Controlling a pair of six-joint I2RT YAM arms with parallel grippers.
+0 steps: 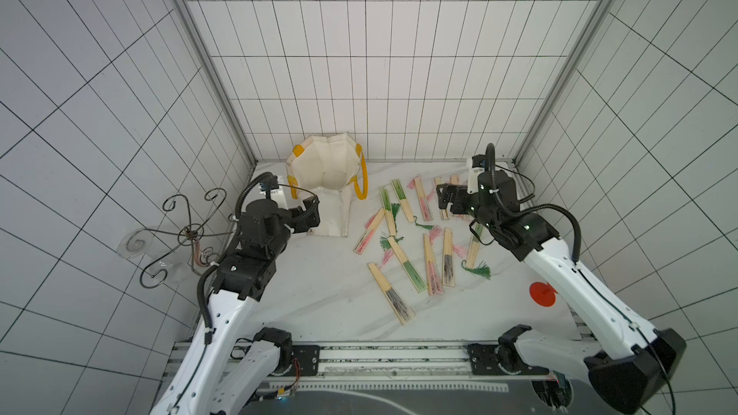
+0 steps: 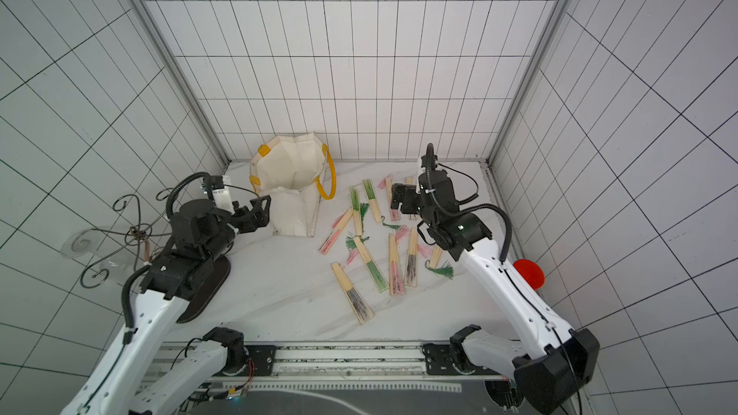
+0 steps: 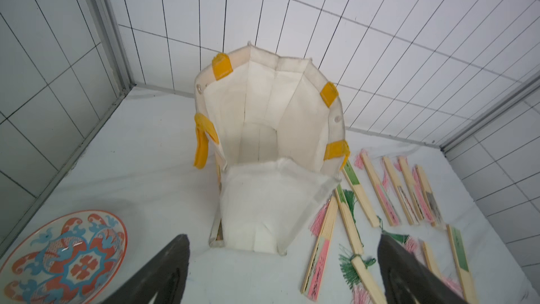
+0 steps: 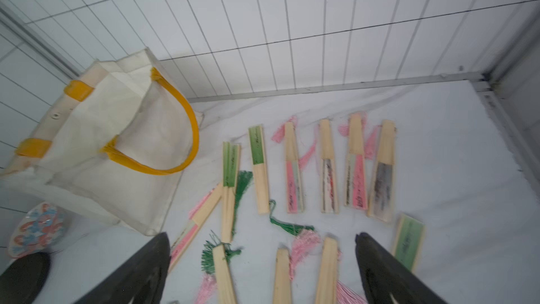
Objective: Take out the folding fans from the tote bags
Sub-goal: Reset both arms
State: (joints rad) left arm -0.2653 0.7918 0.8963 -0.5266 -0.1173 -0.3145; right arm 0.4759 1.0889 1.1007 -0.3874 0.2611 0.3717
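Scattered folding fans [image 1: 406, 265] on the table [image 1: 319, 297] beside the gaping tote bag [image 1: 327, 169]

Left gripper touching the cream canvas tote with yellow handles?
Apart. In the left wrist view the left gripper is open, its black fingers either side of the cream canvas tote with mustard-yellow handles, white tabletop visible between.

tote bag [image 1: 331, 169]: rear of table [image 1: 319, 305] | folding fans [image 1: 432, 273]: on table, right of bag
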